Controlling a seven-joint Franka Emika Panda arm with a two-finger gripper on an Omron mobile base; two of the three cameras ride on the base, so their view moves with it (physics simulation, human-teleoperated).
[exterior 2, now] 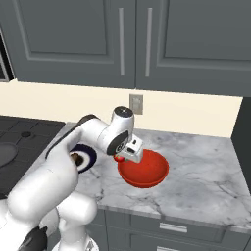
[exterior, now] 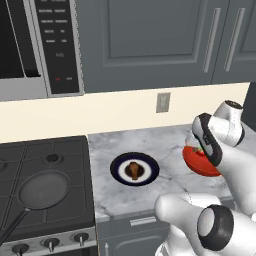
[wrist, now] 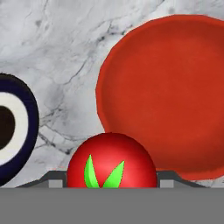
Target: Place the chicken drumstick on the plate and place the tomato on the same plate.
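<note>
Tomato (wrist: 112, 162) clamped in end effector (wrist: 112, 181) above marble counter (wrist: 57, 48), no legible writing.

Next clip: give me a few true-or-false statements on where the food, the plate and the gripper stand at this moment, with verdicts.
1. The chicken drumstick lies on the plate. True.
2. The tomato lies on the plate. False: it sits between the fingers of the gripper, off the plate.
3. The red bowl holds the drumstick. False: its inside is bare.
4. The frying pan sits on the stove. True.
5. The plate stands on the stove. False: it stands on the marble counter.
</note>
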